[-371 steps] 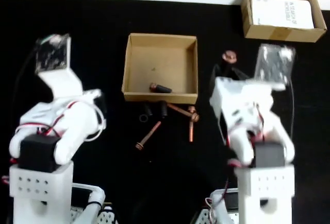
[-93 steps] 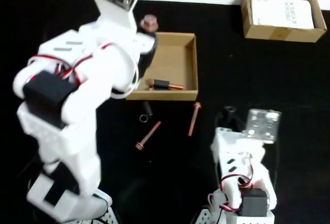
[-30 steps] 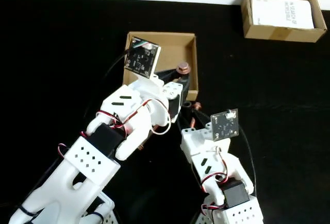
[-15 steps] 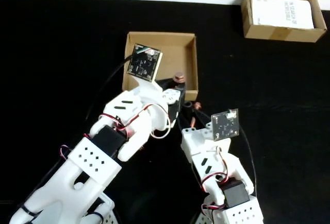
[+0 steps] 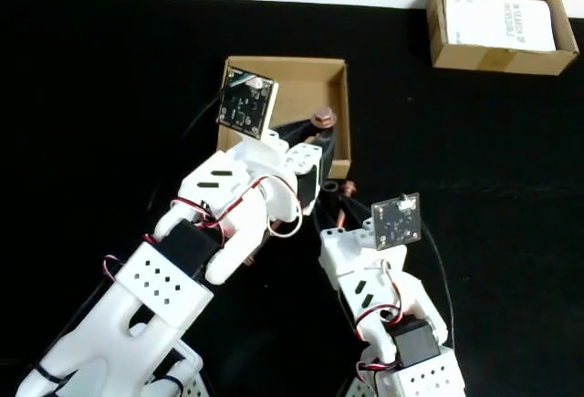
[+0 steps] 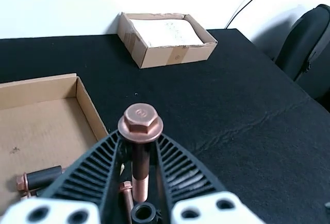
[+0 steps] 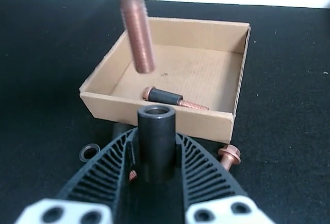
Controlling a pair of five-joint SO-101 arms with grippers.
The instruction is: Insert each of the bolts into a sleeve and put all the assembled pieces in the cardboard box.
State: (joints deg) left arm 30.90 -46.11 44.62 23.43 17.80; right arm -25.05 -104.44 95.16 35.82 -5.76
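Observation:
My left gripper (image 6: pixel 139 144) is shut on a copper bolt (image 6: pixel 139 131), held upright with its hex head up. In the high view that bolt (image 5: pixel 321 120) hangs by the near right corner of the cardboard box (image 5: pixel 292 91). My right gripper (image 7: pixel 156 134) is shut on a black sleeve (image 7: pixel 156 141), standing upright with its bore facing up. The bolt's threaded tip (image 7: pixel 139 38) hangs above the sleeve and a little to one side, not inside it. Two assembled pieces lie in the box (image 7: pixel 154 115).
A loose bolt (image 7: pixel 229 156) and a black ring-like sleeve (image 7: pixel 90 153) lie on the black table in front of the box. A second cardboard box (image 5: pixel 497 27) holding white paper sits at the back right. Both arms crowd the space before the box.
The left gripper dipped with the bolt half a second ago and has risen back to about where it was. The right arm and its sleeve have stayed put in that half second.

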